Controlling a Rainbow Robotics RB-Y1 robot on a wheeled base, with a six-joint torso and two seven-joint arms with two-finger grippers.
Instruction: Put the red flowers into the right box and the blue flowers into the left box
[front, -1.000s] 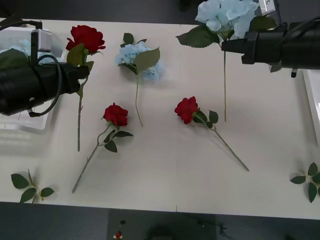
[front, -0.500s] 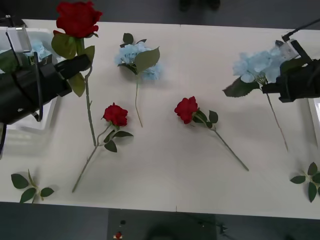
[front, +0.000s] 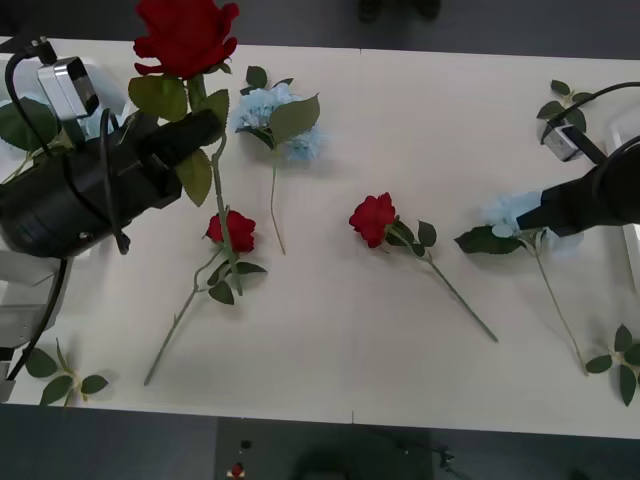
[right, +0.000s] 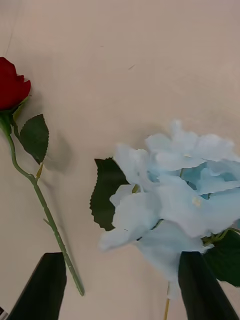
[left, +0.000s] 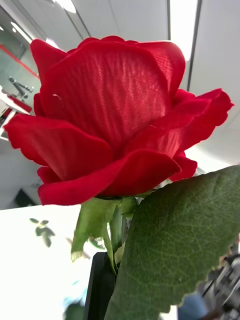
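Fingers (front: 195, 128) of the left arm pinch a red rose (front: 186, 33) by its stem, bloom above them; right fingers (right: 199, 285), spread apart, flank a blue flower (right: 175, 190) low over the surface (front: 340, 330)

The front view looks forward and down from above both arms onto the whole white surface (front: 340, 350), its far edge at the top. The right wrist view looks down at close range along the right arm's black fingers (right: 45, 285) onto the surface; it shares with the front view the blue flower (right: 175, 190) (front: 510, 215) and the middle rose (right: 11, 90) (front: 373, 218). The left wrist view faces upward toward the ceiling, very near the raised rose (left: 115, 120) (front: 186, 35).
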